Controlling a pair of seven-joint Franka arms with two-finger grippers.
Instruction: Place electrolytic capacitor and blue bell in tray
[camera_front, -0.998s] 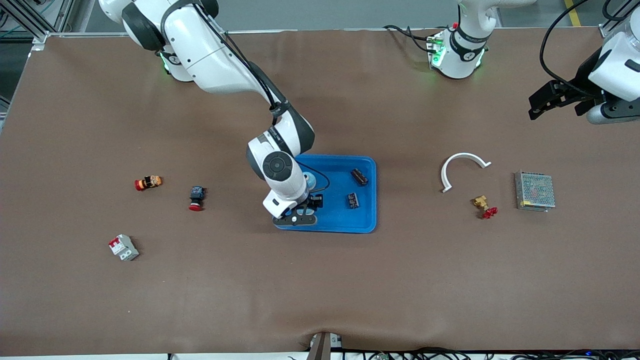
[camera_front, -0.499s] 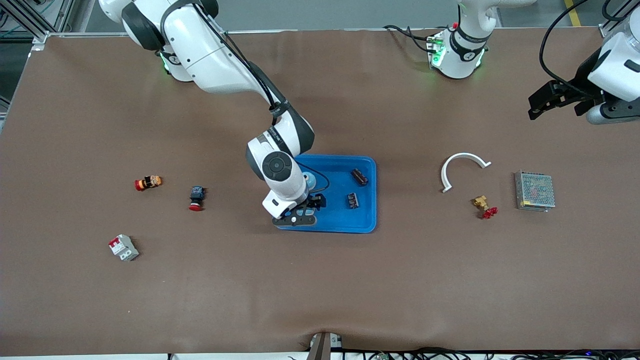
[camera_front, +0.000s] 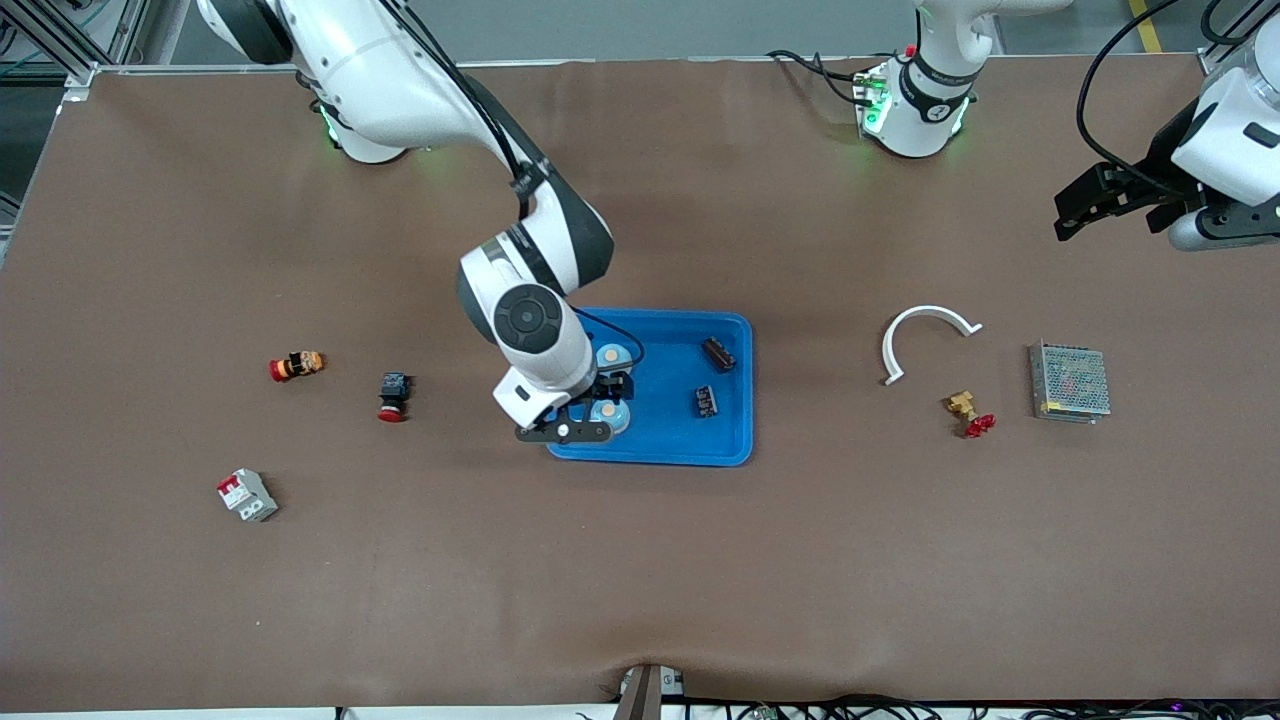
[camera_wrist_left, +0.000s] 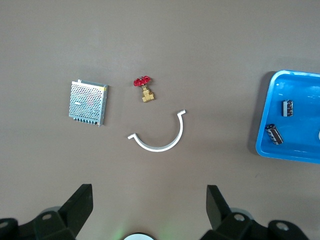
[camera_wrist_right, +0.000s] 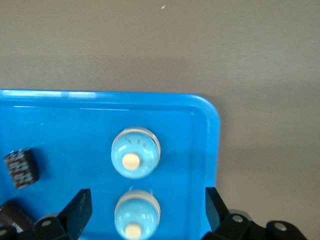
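Two blue bells sit upright in the tray, at its right-arm end, near two black capacitors. Your right pincer hangs over the bells, fingers apart, holding nothing. Your left pincer waits, spread empty, above the bench.

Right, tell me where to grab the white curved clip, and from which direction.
Take the white curved clip at the middle of its arc, coming straight down. It lies flat on the table; the band is thin there, so one finger can go inside the curve and one outside. This is a judgement from its pose.
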